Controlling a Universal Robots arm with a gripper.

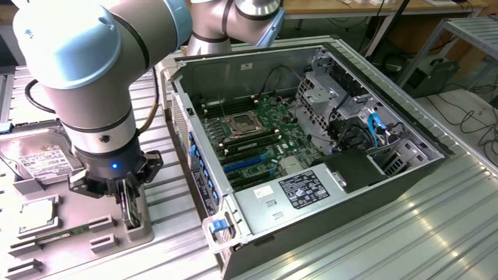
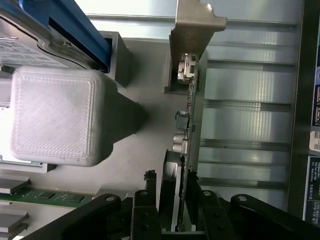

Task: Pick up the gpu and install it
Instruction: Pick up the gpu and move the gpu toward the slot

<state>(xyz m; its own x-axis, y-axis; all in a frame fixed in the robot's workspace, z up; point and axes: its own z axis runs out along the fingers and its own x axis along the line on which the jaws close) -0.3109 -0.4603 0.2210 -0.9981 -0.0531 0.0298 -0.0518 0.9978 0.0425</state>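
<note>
Nearest, on the exterior view's left, a grey tray (image 1: 93,233) (image 2: 150,90) sits on the ribbed metal table (image 1: 435,221). A green memory stick (image 1: 46,238) (image 2: 45,195) lies along its near part, with a processor chip (image 1: 35,213) just behind it. On the tray's right side the gpu (image 1: 132,217) (image 2: 189,115) stands on edge in its slot, its silver bracket (image 2: 192,30) at one end. My gripper (image 1: 128,204) (image 2: 177,220) is down over the card's upper edge, straddling it. Whether it has clamped on the card or stands loose around it I cannot tell. Farther back on the tray lies the hard drive (image 1: 39,160) (image 2: 20,47), label up. To the exterior view's right is the open computer case (image 1: 233,70), lying on its side with its motherboard (image 1: 265,134) exposed.
</note>
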